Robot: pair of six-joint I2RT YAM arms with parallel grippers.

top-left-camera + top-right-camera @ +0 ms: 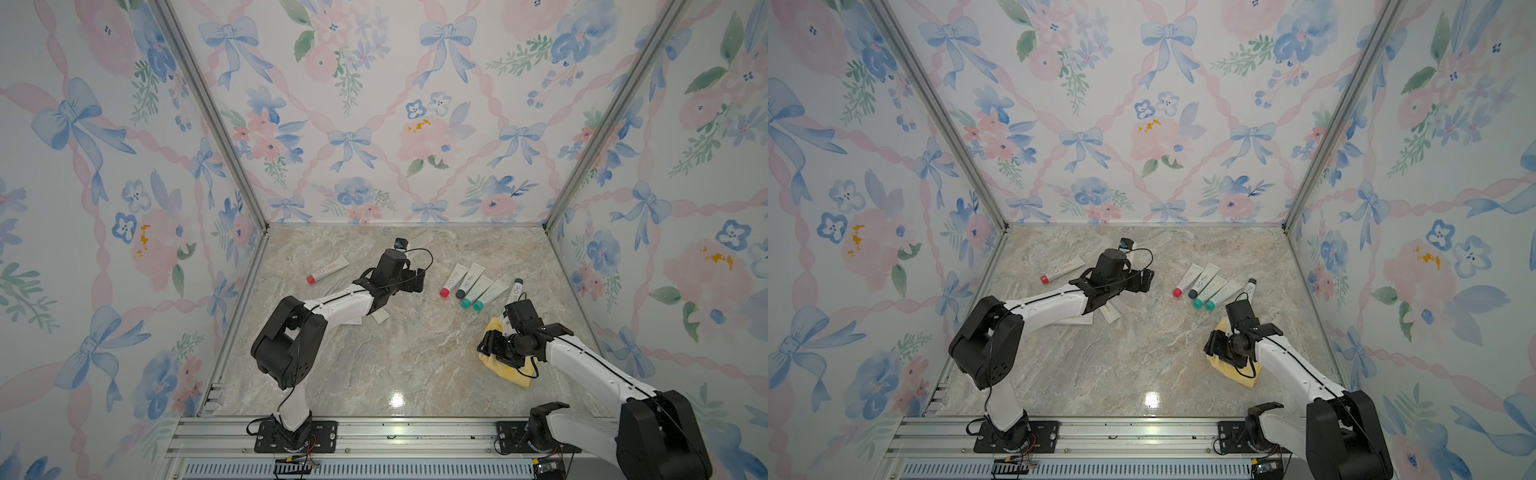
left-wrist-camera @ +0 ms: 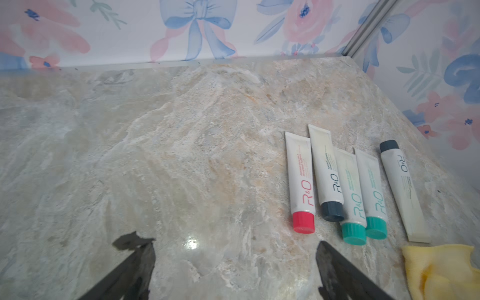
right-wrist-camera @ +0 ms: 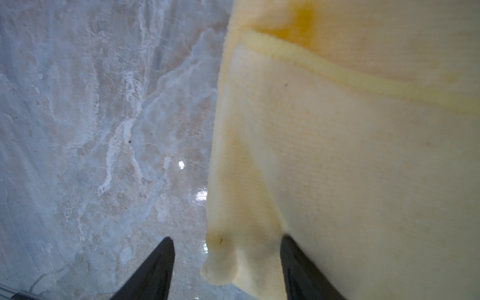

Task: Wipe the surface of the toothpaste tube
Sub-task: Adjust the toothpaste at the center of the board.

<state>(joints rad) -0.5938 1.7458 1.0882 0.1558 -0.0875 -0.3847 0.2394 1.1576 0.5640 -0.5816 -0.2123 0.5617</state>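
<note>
right gripper [image 3: 226, 237] gapes over yellow cloth [image 3: 350, 155], left gripper [image 2: 233, 242] spread wide near "r&o" toothpaste tubes [image 2: 298, 176].

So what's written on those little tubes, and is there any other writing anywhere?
"R&O", red: red-capped tube.
"R&O", dark: dark-capped tube beside it.
"R&O", teal: first teal-capped tube and second teal-capped tube.
"R&O", dark: end tube nearest the yellow cloth.
Small print on all of them: too blurred.
Far left, lone tube: too small to read.
Under the left arm, flat packets: unreadable.
</note>
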